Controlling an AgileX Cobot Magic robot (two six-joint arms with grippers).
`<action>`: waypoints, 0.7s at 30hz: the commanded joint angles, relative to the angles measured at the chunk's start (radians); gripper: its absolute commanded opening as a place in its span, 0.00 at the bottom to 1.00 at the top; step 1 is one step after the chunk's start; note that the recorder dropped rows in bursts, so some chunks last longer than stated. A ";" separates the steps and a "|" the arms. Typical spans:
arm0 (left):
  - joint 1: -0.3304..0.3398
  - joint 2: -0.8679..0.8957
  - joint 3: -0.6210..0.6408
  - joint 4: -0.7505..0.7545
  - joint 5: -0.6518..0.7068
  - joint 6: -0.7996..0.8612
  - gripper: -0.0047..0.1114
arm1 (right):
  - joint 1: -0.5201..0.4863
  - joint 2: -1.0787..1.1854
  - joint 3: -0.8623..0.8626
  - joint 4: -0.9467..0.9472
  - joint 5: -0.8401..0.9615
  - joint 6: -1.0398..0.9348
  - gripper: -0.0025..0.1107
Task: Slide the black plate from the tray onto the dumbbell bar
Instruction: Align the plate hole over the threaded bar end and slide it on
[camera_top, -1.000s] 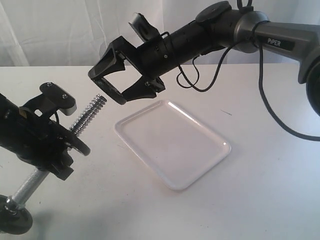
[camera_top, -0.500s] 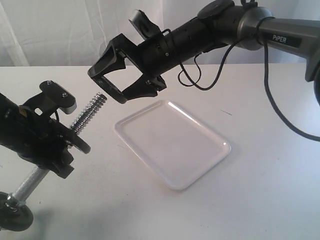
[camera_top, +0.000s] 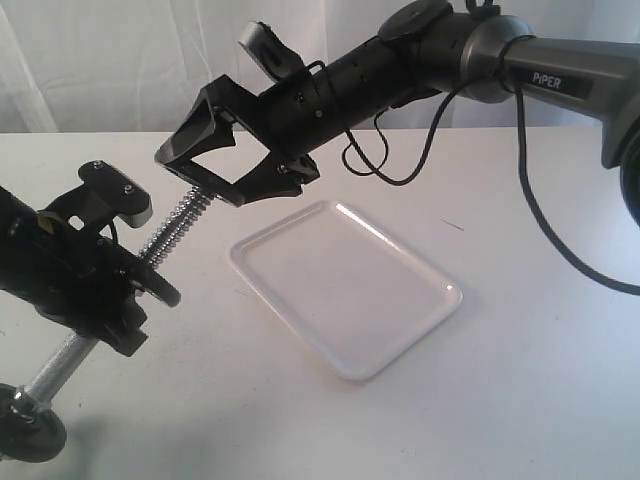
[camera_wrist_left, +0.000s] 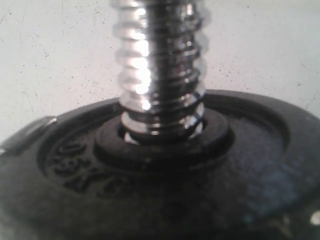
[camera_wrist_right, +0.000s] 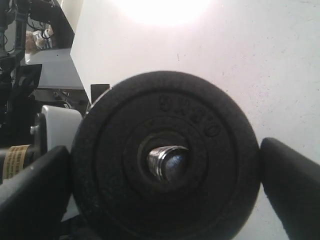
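Observation:
My right gripper (camera_top: 200, 176) is shut on the black plate (camera_top: 192, 172), holding it edge-on at the upper threaded end of the dumbbell bar (camera_top: 178, 228). In the right wrist view the plate (camera_wrist_right: 165, 120) sits between both fingers (camera_wrist_right: 35, 187), and the chrome bar tip (camera_wrist_right: 167, 162) pokes into its centre hole. My left gripper (camera_top: 105, 290) is shut on the bar's middle and holds it slanted. In the left wrist view the threaded bar (camera_wrist_left: 157, 65) passes through another black disc (camera_wrist_left: 250, 165). The white tray (camera_top: 345, 290) holds nothing.
A further black disc (camera_top: 30, 435) sits on the bar's low end at the table's front left corner. The right arm's cable (camera_top: 400, 170) hangs above the table behind the tray. White curtain at the back.
The right gripper has carried the plate left, from just beside the threaded tip to over it. The bar tip now sits in the plate's hole. The left arm has not moved.

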 joint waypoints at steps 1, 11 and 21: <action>0.002 -0.045 -0.026 -0.020 -0.090 0.011 0.04 | 0.011 -0.025 -0.002 0.064 0.028 -0.019 0.02; 0.002 -0.045 -0.026 -0.020 -0.137 0.007 0.04 | 0.011 -0.025 -0.002 0.062 0.028 -0.043 0.02; 0.002 -0.045 -0.026 -0.020 -0.185 -0.002 0.04 | 0.011 -0.025 -0.002 0.062 0.028 -0.065 0.02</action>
